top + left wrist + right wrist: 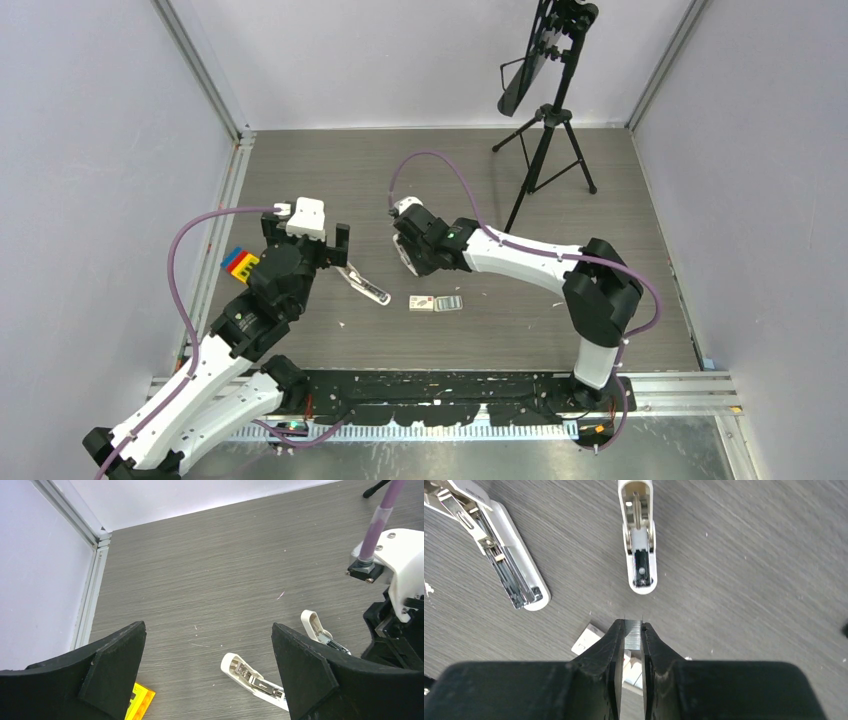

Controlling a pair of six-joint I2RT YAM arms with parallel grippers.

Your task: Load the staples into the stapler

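**Item: staple loading, carry-and-align stage**

- **Right end effector** (633, 626): fingers nearly closed, pinching a short strip of the staples (633, 634) upright between the tips. It hangs just above the tabletop (620, 220).
- **Left end effector** (208, 628): fully spread and holding nothing. It hovers high above the tabletop.
- **Stapler** (509, 562): the longer white one, lying on the tabletop between the two arms. It is hinged open with its silver channel exposed. In the right wrist view it lies up and to the left of the held strip.
- **Short stapler** (639, 545): also open, lying directly ahead of the right fingertips. It is the likely target.
- **Staple box** (424, 302): flat on the tabletop near the right end effector, with its grey tray (451, 302) slid out beside it.
- **Coloured block** (238, 263): left edge, well apart from the work.

**Step in hand (judged):** the strip is picked but not yet seated.

**Next move calls for:** shifting the strip over to the short stapler, turning it parallel with the channel, and lowering it in legs down. The left end effector may need to steady the body.
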